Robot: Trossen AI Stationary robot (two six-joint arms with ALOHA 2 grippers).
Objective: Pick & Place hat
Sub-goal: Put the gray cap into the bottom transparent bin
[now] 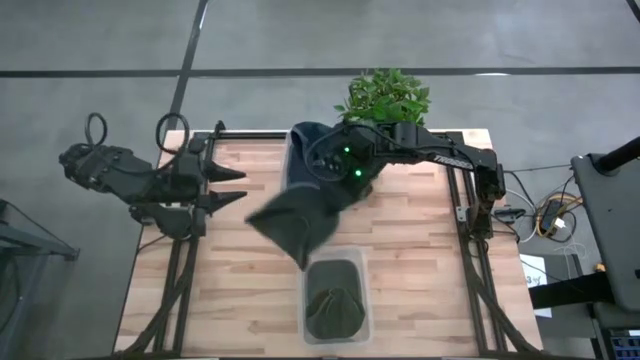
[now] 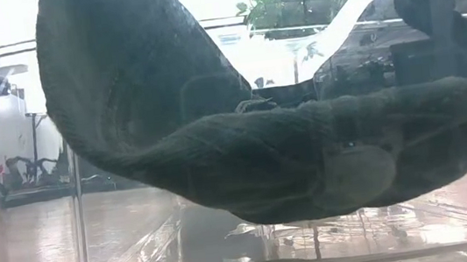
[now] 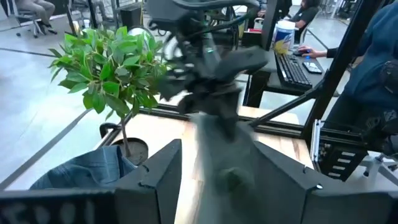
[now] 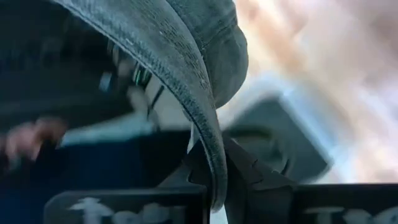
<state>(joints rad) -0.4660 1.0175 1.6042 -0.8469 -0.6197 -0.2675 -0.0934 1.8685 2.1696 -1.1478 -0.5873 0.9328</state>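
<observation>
Hat (image 1: 295,225) hangs pinched in right end effector (image 1: 345,190) (arm lettered TROSSEN); left end effector (image 1: 225,187) partly open.

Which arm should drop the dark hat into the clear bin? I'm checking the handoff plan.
The right. The right gripper already holds the dark hat, which hangs just beyond the clear bin. The left gripper waits with open jaws at the table's left edge, carrying nothing.

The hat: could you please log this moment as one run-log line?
right gripper: carrying dark hat, jaws shut on brim | clear bin: already holds a hat | left gripper: waiting at table's left edge, open
</observation>
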